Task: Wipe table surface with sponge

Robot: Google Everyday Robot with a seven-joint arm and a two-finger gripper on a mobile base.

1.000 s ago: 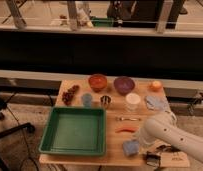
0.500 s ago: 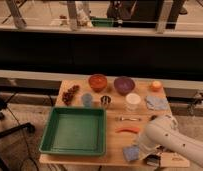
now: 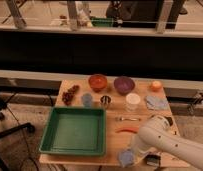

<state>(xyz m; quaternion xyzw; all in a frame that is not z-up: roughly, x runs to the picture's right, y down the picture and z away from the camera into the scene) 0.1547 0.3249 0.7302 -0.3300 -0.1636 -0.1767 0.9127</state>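
The sponge [image 3: 126,158], a small blue block, lies on the tan table surface [image 3: 115,144] close to its front edge, right of the green tray. My white arm comes in from the lower right and bends down over it. My gripper [image 3: 132,151] sits at the sponge's top right side, shut and pushing the sponge along the wood. The arm's wrist hides most of the gripper.
A green tray [image 3: 72,131] fills the table's left front. Behind stand an orange bowl [image 3: 97,81], a purple bowl [image 3: 124,85], an orange [image 3: 155,85], a white cup [image 3: 132,101], a metal cup [image 3: 105,101], a pale cloth [image 3: 156,102] and a dark berry cluster [image 3: 70,94]. An orange strip [image 3: 126,130] lies near my arm.
The sponge has slid toward the table's front edge and slightly left, pushed by my gripper. The arm has moved along with it.
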